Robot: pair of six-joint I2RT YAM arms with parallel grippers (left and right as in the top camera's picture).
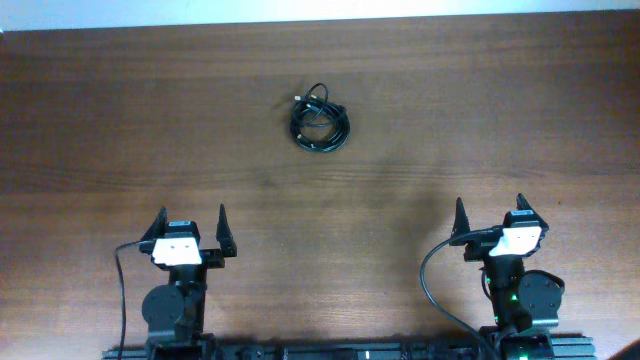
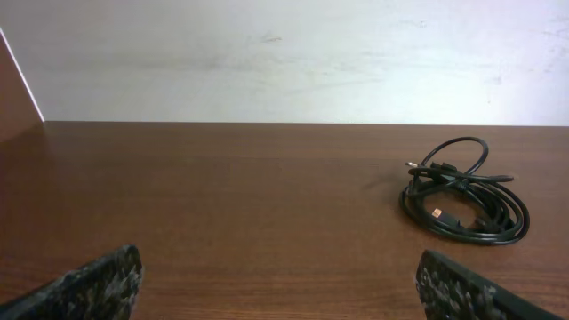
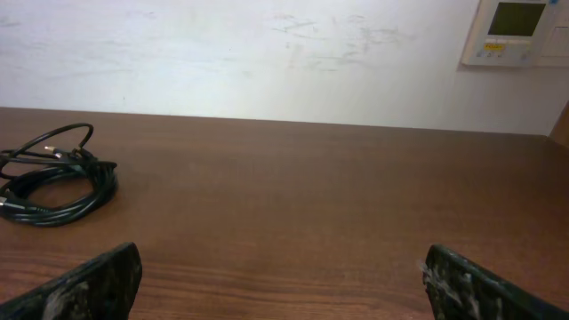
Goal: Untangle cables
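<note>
Counter (image 1: 120,120) of dark wood, wide and bare-looking from up top. Near left first: the left end effector (image 1: 191,214) is held up above the counter, its fingers spread well apart, nothing between them. Moving right, the cables (image 1: 320,122) lie toward the far middle of the counter as one small black coil, a loose loop and a plug end (image 2: 412,165) poking out, well apart from either end effector. Near right now: the right end effector (image 1: 490,205) is held up too, fingers splayed apart, gripping nothing at all.
</note>
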